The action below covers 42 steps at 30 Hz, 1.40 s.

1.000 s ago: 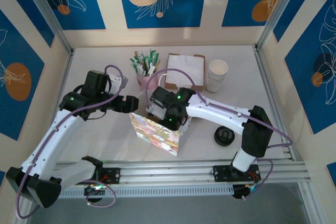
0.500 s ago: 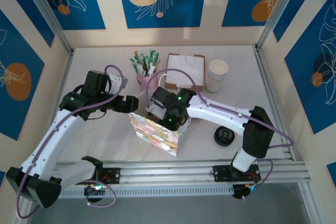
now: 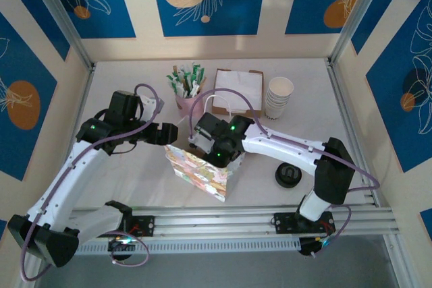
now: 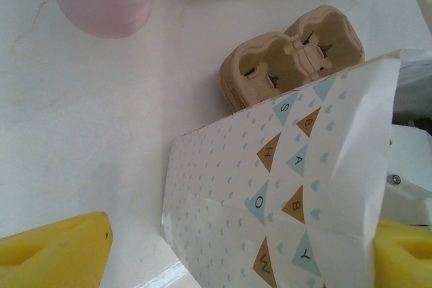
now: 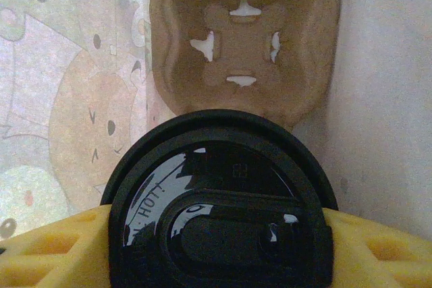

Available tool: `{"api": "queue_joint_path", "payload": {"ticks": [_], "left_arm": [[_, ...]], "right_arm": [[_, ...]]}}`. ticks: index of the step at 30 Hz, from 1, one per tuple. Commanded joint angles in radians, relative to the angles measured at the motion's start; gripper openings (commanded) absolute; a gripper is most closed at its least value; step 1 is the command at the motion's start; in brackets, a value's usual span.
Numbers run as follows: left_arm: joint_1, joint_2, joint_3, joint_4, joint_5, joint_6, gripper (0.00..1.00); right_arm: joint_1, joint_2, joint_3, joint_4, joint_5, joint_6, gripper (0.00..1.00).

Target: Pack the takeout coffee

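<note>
Creeping slightly sideways in the top view, the right tool (image 3: 214, 145) hangs over the patterned bag (image 3: 199, 172); the bag has shifted slightly too, so packing looks mid-way. The left tool (image 3: 170, 133) waits beside the bag's mouth. Left wrist view: its fingers (image 4: 57, 251) stand wide apart, empty, the bag between them and the carrier (image 4: 290, 52) beyond. Right wrist view: the right tool clamps the takeout coffee (image 5: 219, 214), an empty carrier hole just ahead; the cup is not yet seated.
</note>
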<state>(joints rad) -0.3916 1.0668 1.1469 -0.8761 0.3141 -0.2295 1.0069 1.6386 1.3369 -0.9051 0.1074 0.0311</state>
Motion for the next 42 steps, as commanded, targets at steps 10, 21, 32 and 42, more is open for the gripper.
{"api": "queue_joint_path", "payload": {"ticks": [10,21,32,42], "left_arm": [[-0.013,-0.001,-0.002,-0.015,-0.021,-0.007,0.84],[-0.016,-0.001,-0.007,-0.014,-0.021,-0.013,0.84],[-0.021,-0.003,-0.005,-0.014,-0.026,-0.014,0.84],[-0.024,-0.002,-0.001,-0.015,-0.03,-0.013,0.84]], "right_arm": [[0.015,0.074,-0.102,-0.073,-0.06,0.03,0.46],[0.014,0.056,-0.11,-0.067,-0.046,0.036,0.46],[0.014,0.056,-0.108,-0.075,-0.019,0.044,0.46],[0.015,0.056,-0.104,-0.094,0.011,0.051,0.47]]}}
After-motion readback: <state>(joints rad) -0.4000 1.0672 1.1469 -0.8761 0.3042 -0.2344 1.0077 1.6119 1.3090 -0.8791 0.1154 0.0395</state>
